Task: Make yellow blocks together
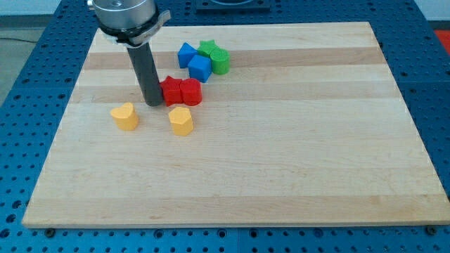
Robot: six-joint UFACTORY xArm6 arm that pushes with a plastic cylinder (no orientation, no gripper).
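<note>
Two yellow blocks lie left of the board's centre. A yellow heart-shaped block (126, 116) is on the left and a yellow hexagonal block (181, 120) is on the right, a gap of about one block width between them. My tip (153, 103) rests on the board just above that gap. It touches or nearly touches the left side of a red block (171, 91).
A second red block (190, 92) sits right beside the first red one. Above them, two blue blocks (187, 54) (200, 67) and two green blocks (209, 48) (220, 62) cluster together. The wooden board (281, 154) sits on a blue perforated table.
</note>
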